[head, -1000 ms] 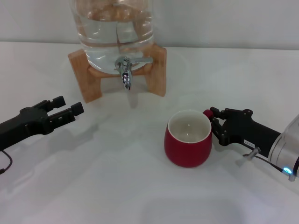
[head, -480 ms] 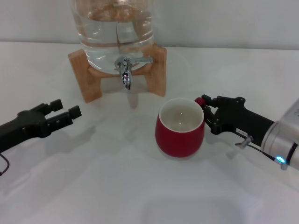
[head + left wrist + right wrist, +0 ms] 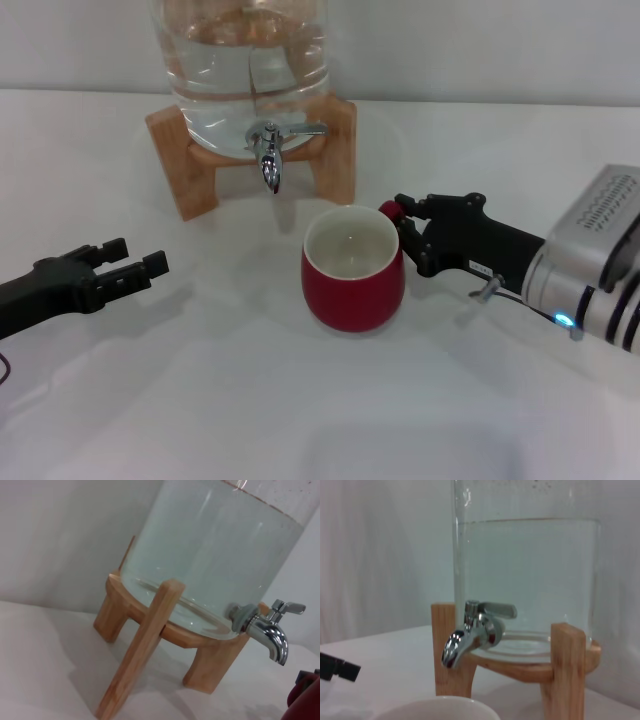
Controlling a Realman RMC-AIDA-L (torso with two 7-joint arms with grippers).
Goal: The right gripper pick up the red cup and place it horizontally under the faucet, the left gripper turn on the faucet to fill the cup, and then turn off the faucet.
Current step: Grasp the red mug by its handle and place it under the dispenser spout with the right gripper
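Observation:
The red cup [image 3: 352, 285] is held upright just above the white table, a little in front and to the right of the faucet [image 3: 270, 152]; its white inside looks empty. My right gripper [image 3: 402, 228] is shut on the cup's small red handle at its right side. My left gripper [image 3: 135, 258] is open and empty, low over the table at the left. The faucet also shows in the left wrist view [image 3: 270, 632] and the right wrist view [image 3: 472, 632]. The cup's white rim [image 3: 435, 709] shows in the right wrist view, and a red edge of the cup [image 3: 307, 705] in the left wrist view.
The clear water jug [image 3: 245, 60] sits on a wooden stand [image 3: 185, 150] at the back of the table. The faucet's lever [image 3: 305, 128] points sideways to the right.
My right gripper has carried the red cup left and toward the faucet. My left gripper has drawn back a little toward the front left.

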